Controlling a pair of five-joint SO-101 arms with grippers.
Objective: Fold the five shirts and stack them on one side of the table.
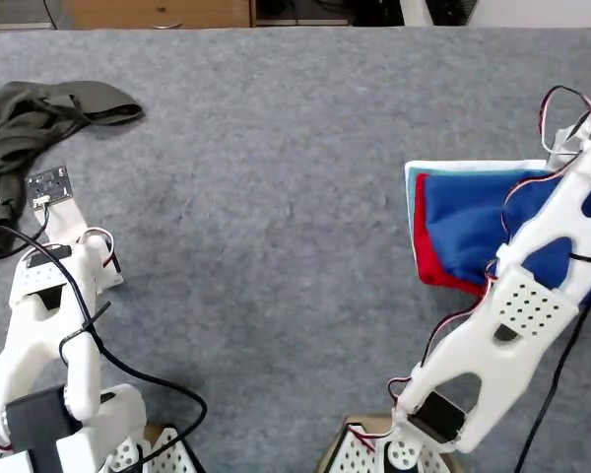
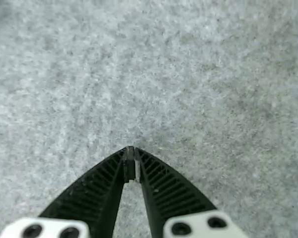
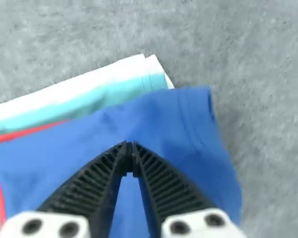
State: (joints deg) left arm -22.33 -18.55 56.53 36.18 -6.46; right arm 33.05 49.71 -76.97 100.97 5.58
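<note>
Four folded shirts [image 1: 461, 229] sit stacked, one olive shirt [image 1: 25, 128] lies crumpled; left fingers [image 2: 103, 188] and right fingers [image 3: 100, 182] are pinched together, empty.

Five shirts in all. Four are folded and stacked at the right edge of the high view: a white fabric shirt [image 3: 79, 83], a teal shirt [image 3: 89, 103], a red shirt [image 1: 424, 246] and a blue shirt [image 3: 179, 129]. One crumpled olive-green shirt [image 1: 25, 123] lies at upper left. There are two white plastic robot arms, the left arm [image 1: 44, 325] and the right arm [image 1: 527, 296]. There is one grey felt-covered table [image 1: 276, 197].
</note>
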